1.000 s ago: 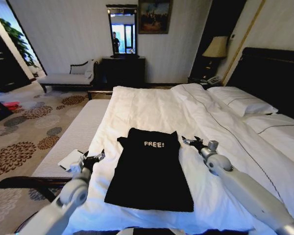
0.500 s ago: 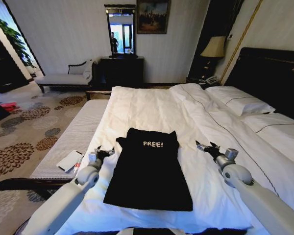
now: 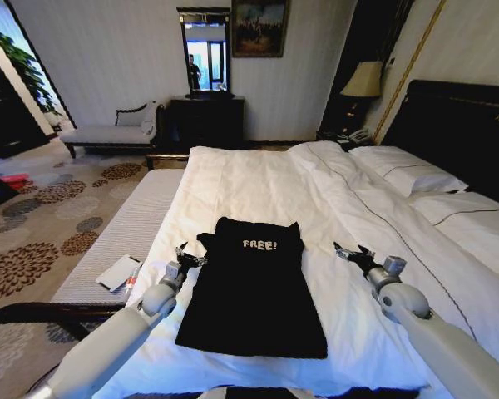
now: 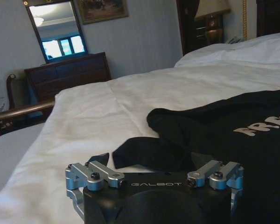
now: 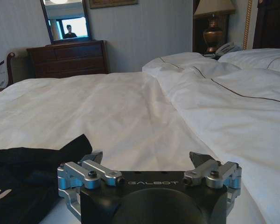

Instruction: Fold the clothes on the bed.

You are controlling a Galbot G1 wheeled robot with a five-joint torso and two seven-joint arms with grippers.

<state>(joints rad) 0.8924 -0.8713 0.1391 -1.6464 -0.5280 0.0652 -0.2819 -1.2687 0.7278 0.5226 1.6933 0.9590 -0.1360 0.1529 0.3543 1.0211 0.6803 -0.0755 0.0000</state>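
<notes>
Black clothes [image 3: 254, 287] read "FREE!"

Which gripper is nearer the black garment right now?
Left. The left gripper is right at the sleeve edge of the black garment, jaws open. The right gripper is off its other side over bare duvet, also open.

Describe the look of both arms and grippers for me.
Both arms are pale grey-white tubes with rounded joints. The left gripper and right gripper share a black body printed "GALBOT", silver metal linkages with dark screws, and dark pointed fingertips. No loose cables are visible.
</notes>
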